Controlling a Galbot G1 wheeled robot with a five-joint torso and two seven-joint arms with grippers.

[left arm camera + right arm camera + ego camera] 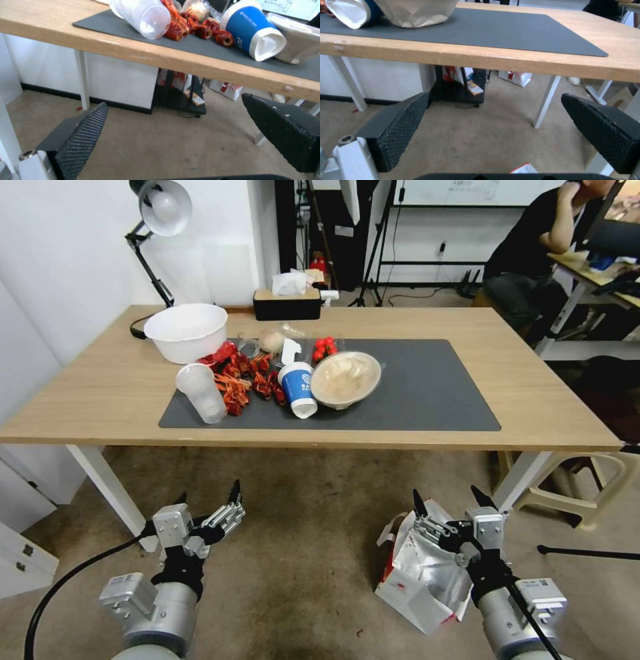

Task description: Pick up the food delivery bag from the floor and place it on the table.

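Big stretch of mottled grey-brown floor (313, 553) up front, mostly bare between the two arms and running clear under the bench (100, 380). Long light-wood top on white legs, near edge straight across the head view, above and beyond both grippers. Dark grey mat (427, 387) on it, right half wide open, left half crowded. Bare wood strip all around the mat, widest on the left and right ends.

Food delivery bag (420, 573) down on the floor, lying crumpled on its side, foil lining facing up, red panel along its left edge. Sits in front of the bench's near right leg, right under the right gripper (451, 500). Right gripper hanging well above the bag, fingers spread wide, nothing between them.

Left gripper (208, 499) high over bare floor on the left, well apart from the bag, fingers spread too, holding nothing.

On the mat's left half: white bowl (187, 332) at the back corner, shallow beige bowl (345, 379) near the middle, clear plastic cup (202, 393) tipped over by the near edge, blue paper cup (297, 388) also on its side, red crayfish (248, 377) piled between them.

Black tissue box (287, 303) at the far edge, desk lamp (157, 220) at the back left corner.
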